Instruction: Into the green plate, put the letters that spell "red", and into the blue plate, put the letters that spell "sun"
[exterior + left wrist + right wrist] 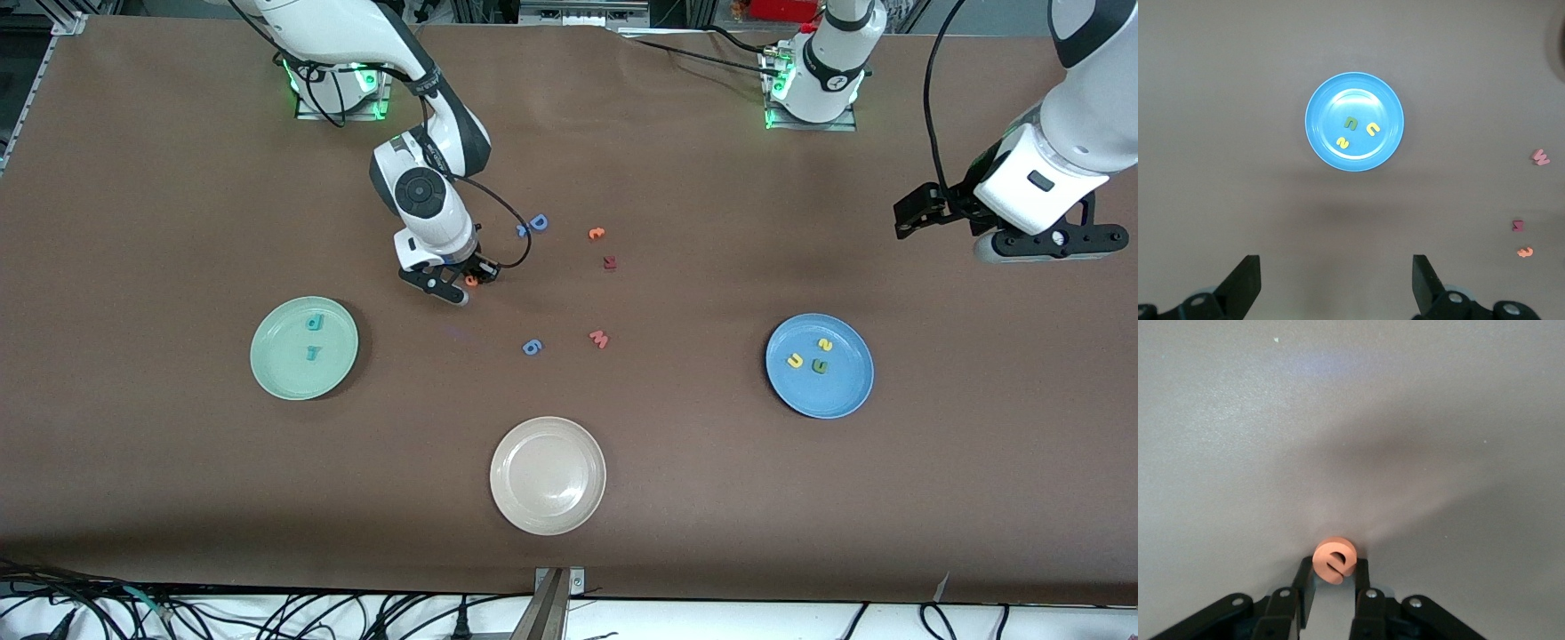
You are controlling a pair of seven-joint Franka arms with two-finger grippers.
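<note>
Two teal letters, the d (316, 322) and the r (312, 353), already lie in the green plate (267, 364) toward the right arm's end of the table. The right gripper (469, 283) is pinched shut on the orange e (1334, 561), low over the bare brown table (178, 196) between that plate and the loose letters in the middle. Nothing lies between the e and the green plate.

Around it sit the leftovers: a big blue D (538, 222) touching a smaller blue letter (523, 230), an orange c-like letter (597, 233), a dark red piece (610, 262), a pink w (599, 338) and a blue 6-like letter (532, 347). A beige-white plate (511, 498) rests nearest the front camera.

Over at the left arm's end, the blue plate (1321, 143) holds the yellow s (1343, 142), yellow u (1373, 129) and green n (1351, 123), close together. The left gripper (1336, 283) waits high over the table beside that plate, its fingers (1245, 280) spread wide with nothing between them
</note>
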